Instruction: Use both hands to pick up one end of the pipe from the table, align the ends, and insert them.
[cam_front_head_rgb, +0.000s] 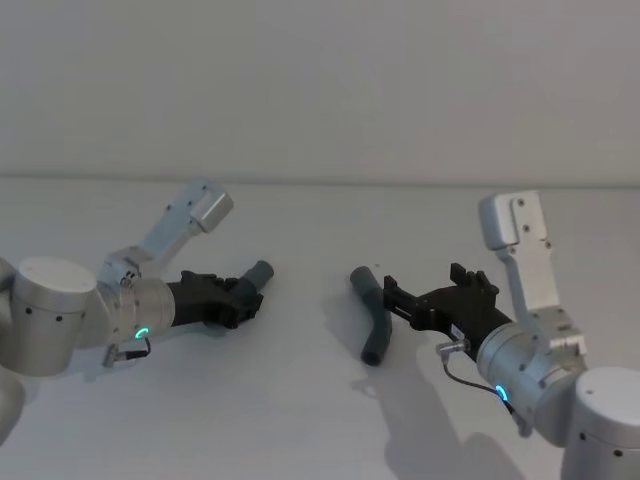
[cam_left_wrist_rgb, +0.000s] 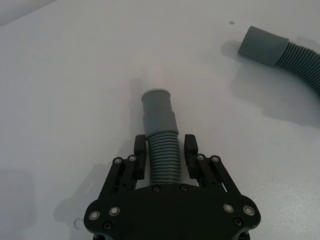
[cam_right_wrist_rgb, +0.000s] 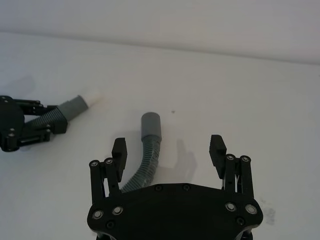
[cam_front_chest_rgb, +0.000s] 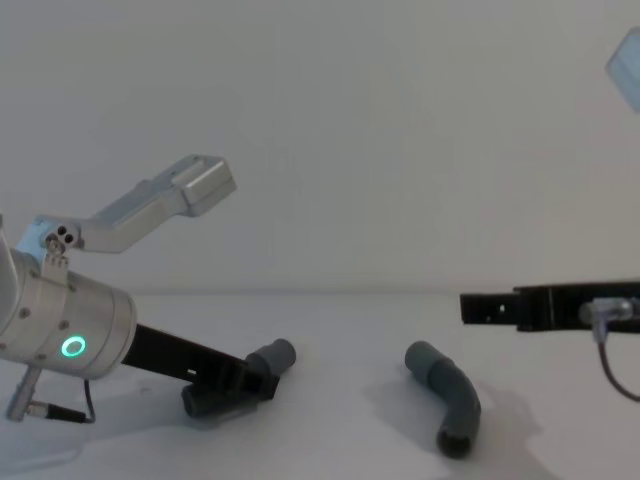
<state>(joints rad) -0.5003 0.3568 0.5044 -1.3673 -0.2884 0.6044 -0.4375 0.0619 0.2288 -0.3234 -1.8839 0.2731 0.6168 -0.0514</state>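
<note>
Closest in, the right gripper (cam_right_wrist_rgb: 168, 148) hangs with fingers spread wide above the bent hose (cam_right_wrist_rgb: 148, 150). That hose lies flat on the white table (cam_front_head_rgb: 300, 410), right of centre, with dark grey ribs and a smooth cuff at its far end. The left gripper (cam_left_wrist_rgb: 165, 146) is closing on the ribs of the straight hose (cam_left_wrist_rgb: 161, 125), whose pale-tipped cuff pokes out toward the bent piece. Bare table separates the two cuffs and spreads wide all around.
</note>
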